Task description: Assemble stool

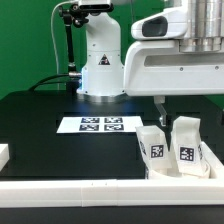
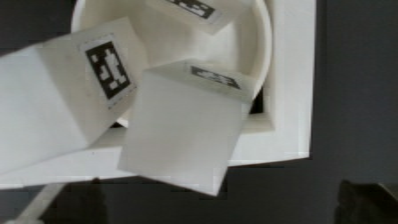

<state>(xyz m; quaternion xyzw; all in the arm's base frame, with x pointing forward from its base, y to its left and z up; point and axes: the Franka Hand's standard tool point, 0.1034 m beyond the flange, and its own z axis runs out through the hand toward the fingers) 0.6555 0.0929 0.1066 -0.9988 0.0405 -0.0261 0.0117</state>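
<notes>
Exterior view gave us the black table [image 1: 40,120] with the marker board [image 1: 100,125] lying flat near its middle, in front of the arm's white base [image 1: 100,65]. At the exterior view's right, against the white rails [image 1: 130,185] in the near corner, the stool parts were gathered: two legs [image 1: 155,147] stood upright side by side, each showing a square tag toward the camera, and the seat's [image 1: 205,160] rim showed just behind and beside them. We could not tell whether the legs touched the seat.

The end effector [image 1: 168,108] hung above these parts, its dark fingers [image 1: 160,106] pointing down, spread apart and holding nothing.

Wrist view looked straight down on the pile. We saw the legs [image 2: 187,140] as white blocks leaning over one another, tags on their faces, with the curved seat [image 2: 249,50] behind them and dark table around. The fingertips [image 2: 45,205] appeared only as blurred dark shapes at the frame's edge, apart from each other and clear of the parts.
</notes>
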